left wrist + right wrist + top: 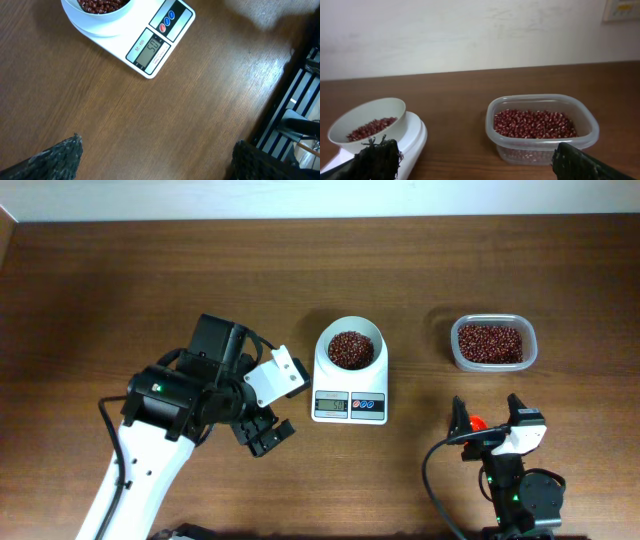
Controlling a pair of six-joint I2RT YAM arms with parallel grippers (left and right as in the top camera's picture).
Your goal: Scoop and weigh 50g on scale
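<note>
My left claw (157, 146) and right claw (487, 409) both gape wide, empty, either side of the scale (349, 406) on the bench (100, 280)

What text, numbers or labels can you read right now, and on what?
"50", on the LCD display of the scale, left wrist view; faint, so likely rather than certain.
"SF-400", apparently, in small print beside that display.
Blue and red buttons: symbols too small to read.
Wall panel, right wrist view: blurred, unreadable.
</note>
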